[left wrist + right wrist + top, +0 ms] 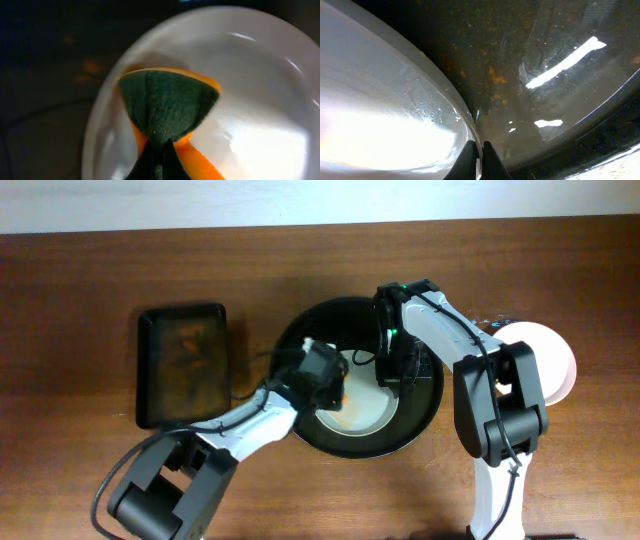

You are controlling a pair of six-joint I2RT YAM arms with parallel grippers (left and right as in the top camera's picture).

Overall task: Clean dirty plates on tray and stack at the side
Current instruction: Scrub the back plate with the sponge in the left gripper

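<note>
Plate (367,414) lies in the tray (418,426), mid-wipe. The left gripper (159,148) pinches a sponge (167,100) onto it, and the right gripper (479,153) is clamped on its rim. Next: scrub off any remaining sauce, then carry it to the side plate (550,360).

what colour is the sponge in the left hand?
The sponge: dark green face, orange body. Left wrist view shows it best.
</note>
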